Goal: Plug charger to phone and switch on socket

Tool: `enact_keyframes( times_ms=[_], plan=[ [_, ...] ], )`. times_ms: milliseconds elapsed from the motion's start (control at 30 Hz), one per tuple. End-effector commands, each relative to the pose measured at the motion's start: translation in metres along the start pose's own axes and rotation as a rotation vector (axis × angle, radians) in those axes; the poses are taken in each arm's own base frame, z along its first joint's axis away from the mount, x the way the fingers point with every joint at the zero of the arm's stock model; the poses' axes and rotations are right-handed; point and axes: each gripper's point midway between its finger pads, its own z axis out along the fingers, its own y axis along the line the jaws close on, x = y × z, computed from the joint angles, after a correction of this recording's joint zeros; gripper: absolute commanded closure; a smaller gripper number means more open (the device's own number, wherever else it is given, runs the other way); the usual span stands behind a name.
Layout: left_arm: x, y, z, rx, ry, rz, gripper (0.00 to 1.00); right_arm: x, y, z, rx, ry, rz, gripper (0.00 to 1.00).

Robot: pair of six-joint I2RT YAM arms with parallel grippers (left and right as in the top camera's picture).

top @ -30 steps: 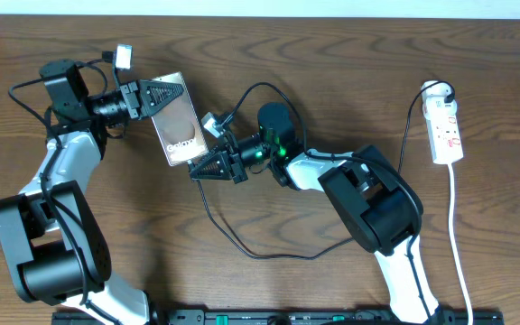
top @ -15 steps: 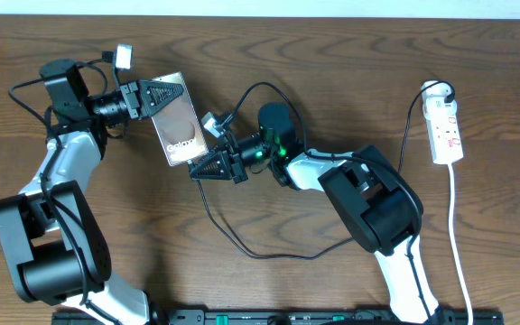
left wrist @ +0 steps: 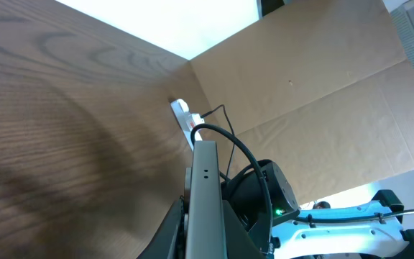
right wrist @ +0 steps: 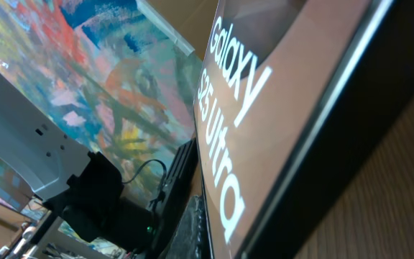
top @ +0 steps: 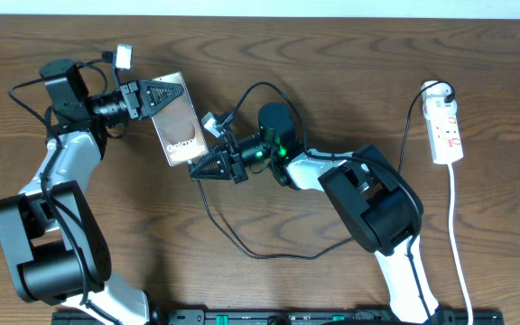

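left jaws clamp the phone [top: 177, 117] by its upper end. right jaws sit at its lower end, grip unclear. charger [top: 260, 257] loops across the worktop [top: 332, 45]; socket [top: 447, 126] lies far right.

A dark brown wood-grain table top [top: 350, 54] fills the overhead view, with a thin pale strip [top: 422, 7] along its far edge and a black rail [top: 332, 318] along its near edge. From the left wrist, a creased brown cardboard sheet [left wrist: 322, 86] stands behind the table under a bright white patch of light [left wrist: 178, 21]. The right wrist view shows a colourful painted surface [right wrist: 85, 65] in blues, reds and greens in the background.
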Motion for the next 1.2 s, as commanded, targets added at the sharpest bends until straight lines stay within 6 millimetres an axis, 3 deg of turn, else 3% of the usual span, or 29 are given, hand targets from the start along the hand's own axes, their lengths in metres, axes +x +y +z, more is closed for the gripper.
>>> enact_keyframes(
  times_ms=[0,600,833,1167],
  plan=[
    [0.000,-0.013,0.000,0.045,0.027,0.037,0.93,-0.002,-0.005,-0.007,0.007,-0.007,-0.014,0.99],
    [0.000,-0.013,0.000,0.045,0.027,0.041,0.93,-0.003,-0.007,-0.007,0.015,-0.015,-0.003,0.99],
    [0.000,-0.012,0.000,0.044,0.026,0.044,0.93,-0.016,0.001,-0.003,0.011,-0.054,-0.005,0.99],
    [0.000,-0.012,0.000,0.045,0.026,0.059,0.92,-0.026,-0.006,-0.004,0.051,-0.107,0.061,0.99]
  ],
)
